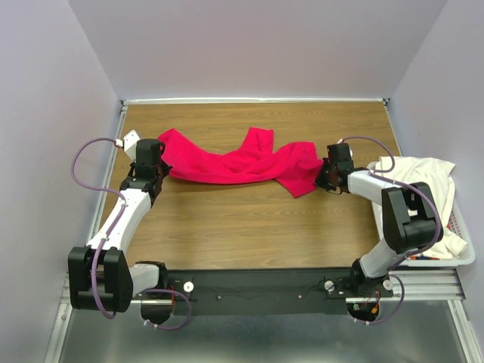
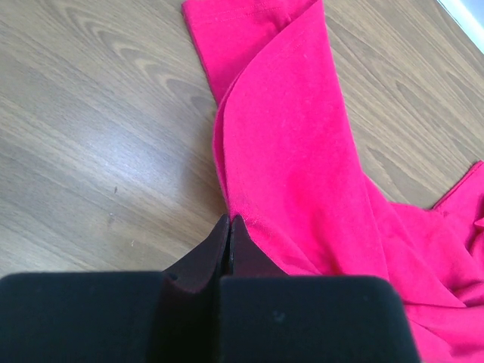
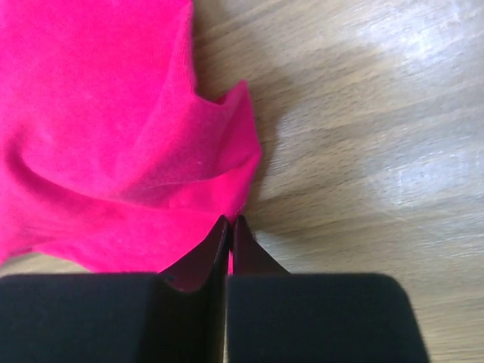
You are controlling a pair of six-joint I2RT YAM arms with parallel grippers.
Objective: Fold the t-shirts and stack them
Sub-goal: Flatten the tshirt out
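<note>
both arms reach forward with wrists low over the worktop (image 1: 249,227). the left pincer (image 2: 229,221) is pressed together on the left edge of the red t-shirt (image 1: 242,162), and the right pincer (image 3: 229,221) pinches its right corner. the shirt lies rumpled between them; the cream t-shirt (image 1: 420,178) sits in the basket (image 1: 461,249) at the right.

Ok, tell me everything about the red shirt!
The red shirt is soft, bright crimson cloth, crumpled and unfolded, lying in a wavy strip across the wooden table. The left gripper pinches its left end and the right gripper pinches its right end. Nothing else touches it.
</note>
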